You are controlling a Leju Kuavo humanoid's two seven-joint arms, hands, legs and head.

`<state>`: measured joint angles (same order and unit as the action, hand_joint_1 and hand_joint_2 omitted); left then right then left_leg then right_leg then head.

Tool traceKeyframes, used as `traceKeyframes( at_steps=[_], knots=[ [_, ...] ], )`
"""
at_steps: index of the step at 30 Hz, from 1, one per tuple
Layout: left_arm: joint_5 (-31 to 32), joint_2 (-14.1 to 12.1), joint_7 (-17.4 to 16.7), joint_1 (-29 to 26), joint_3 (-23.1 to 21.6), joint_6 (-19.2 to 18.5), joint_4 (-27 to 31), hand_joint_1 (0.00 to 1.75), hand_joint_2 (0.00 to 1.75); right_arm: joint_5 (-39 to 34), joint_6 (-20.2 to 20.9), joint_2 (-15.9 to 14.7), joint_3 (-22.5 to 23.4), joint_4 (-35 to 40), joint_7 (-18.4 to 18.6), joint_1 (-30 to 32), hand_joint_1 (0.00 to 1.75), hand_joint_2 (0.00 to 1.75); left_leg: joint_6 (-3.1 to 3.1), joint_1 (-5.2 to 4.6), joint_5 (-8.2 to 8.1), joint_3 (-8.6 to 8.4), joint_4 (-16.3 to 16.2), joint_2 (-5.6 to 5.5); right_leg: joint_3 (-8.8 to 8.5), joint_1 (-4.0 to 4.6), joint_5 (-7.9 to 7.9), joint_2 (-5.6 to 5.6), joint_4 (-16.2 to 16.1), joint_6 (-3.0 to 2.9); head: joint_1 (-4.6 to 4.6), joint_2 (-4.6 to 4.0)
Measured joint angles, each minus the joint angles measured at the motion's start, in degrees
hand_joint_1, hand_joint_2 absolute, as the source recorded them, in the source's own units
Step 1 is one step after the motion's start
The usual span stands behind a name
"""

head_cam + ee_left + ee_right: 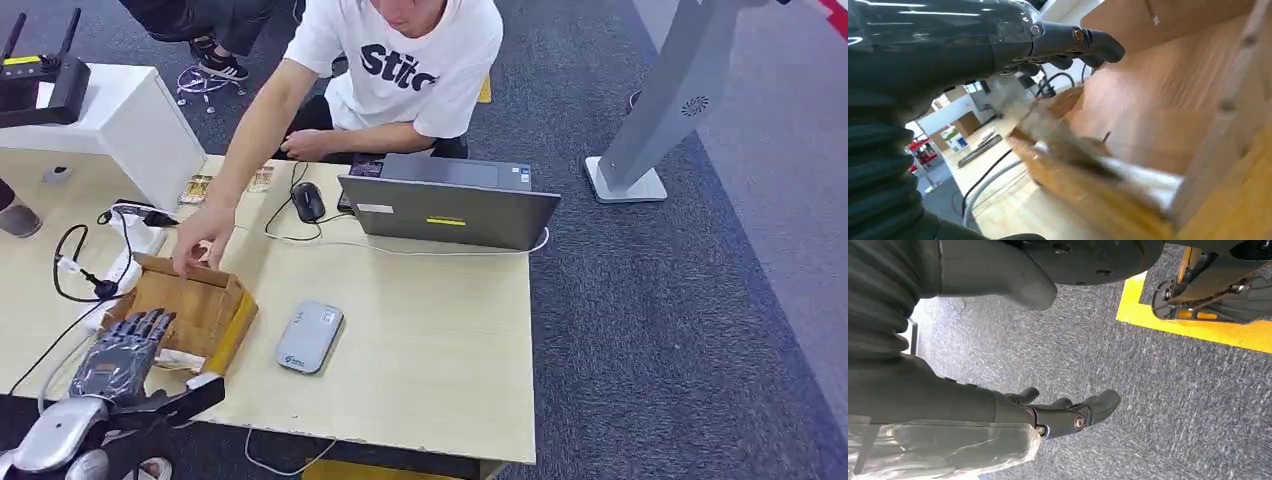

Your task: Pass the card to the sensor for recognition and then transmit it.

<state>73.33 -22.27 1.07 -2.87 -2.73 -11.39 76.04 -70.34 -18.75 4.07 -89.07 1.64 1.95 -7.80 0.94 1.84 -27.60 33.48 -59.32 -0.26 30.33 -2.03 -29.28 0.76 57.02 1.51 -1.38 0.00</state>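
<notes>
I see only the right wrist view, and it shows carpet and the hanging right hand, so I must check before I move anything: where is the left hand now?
Observer: The left hand lies over the near rim of the open wooden box, with its fingers stretched out.
Operator: Is anybody close to that box?
Observer: Yes, a person's hand rests on the box's far rim.
Operator: And where is the sensor?
Observer: A flat grey device, probably the sensor, lies on the table to the right of the box, not touching it.
</notes>
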Motion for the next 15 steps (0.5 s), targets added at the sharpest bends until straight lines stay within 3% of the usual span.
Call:
traceKeyframes(
  at_steps=[7, 15],
  knots=[
    [-4.44, 0.63, 3.82, 0.38, -0.74, 1.18, 1.38, 0.0, 1.75, -0.57, -0.02, 0.0, 0.0, 0.0, -0.42, 0.04, 0.0, 1.75, 0.0, 0.0, 0.0, 0.0, 0.0, 0.0, 0.01, 0.0, 0.0, 0.01, 0.0, 0.0, -0.02, 0.0],
    [-8.91, 0.02, 5.02, 0.39, -2.71, 0.07, 4.24, 0.0, 1.75, 0.2, 0.02, 0.0, 0.0, 0.0, -0.92, 0.08, 0.0, 1.75, 0.0, 0.0, 0.0, 0.0, 0.0, 0.01, 0.0, 0.0, 0.0, 0.01, 0.0, 0.0, -0.02, 0.0]
  ],
)
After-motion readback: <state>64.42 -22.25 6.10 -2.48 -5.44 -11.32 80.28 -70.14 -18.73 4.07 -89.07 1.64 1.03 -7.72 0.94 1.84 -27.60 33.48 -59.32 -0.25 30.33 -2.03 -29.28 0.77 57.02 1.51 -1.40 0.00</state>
